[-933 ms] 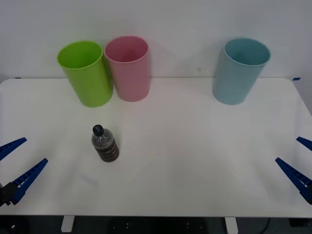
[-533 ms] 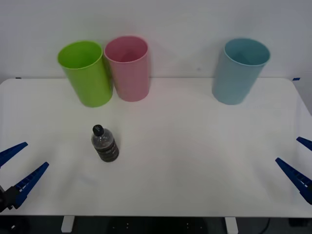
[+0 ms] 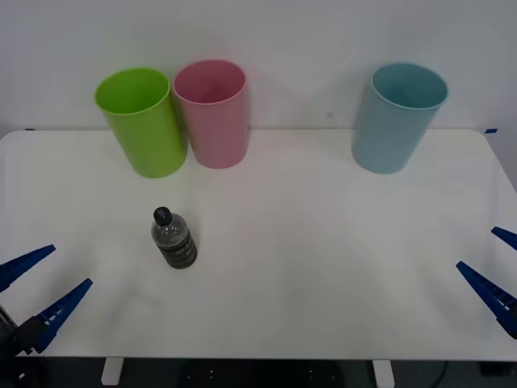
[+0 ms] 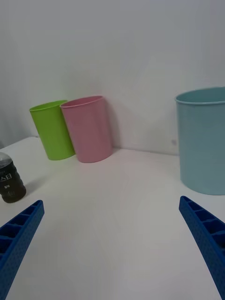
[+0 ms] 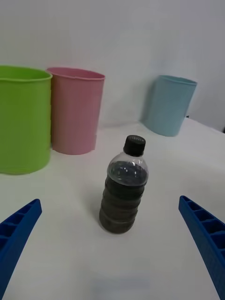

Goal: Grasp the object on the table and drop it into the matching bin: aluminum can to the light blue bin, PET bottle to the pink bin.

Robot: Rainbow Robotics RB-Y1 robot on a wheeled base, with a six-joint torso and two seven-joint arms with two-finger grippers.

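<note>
The bottle [image 3: 173,240] stands upright on the table [image 3: 323,242], at 7 o'clock from the pink bin [image 3: 212,113]. The left gripper [image 3: 39,291], fingers spread wide, should advance toward 2 o'clock and straddle the ribbed body squarely before closing. The right gripper [image 3: 497,275] idles, spread wide.

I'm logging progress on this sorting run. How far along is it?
Nothing is sorted yet: the PET bottle stands upright on the table, untouched. In hand: the left gripper is open at the table's near left edge, with the bottle centred between its fingers in its wrist view. The right gripper waits open at the right edge. Left: grasp the bottle, carry it to the pink bin and drop it in.
</note>
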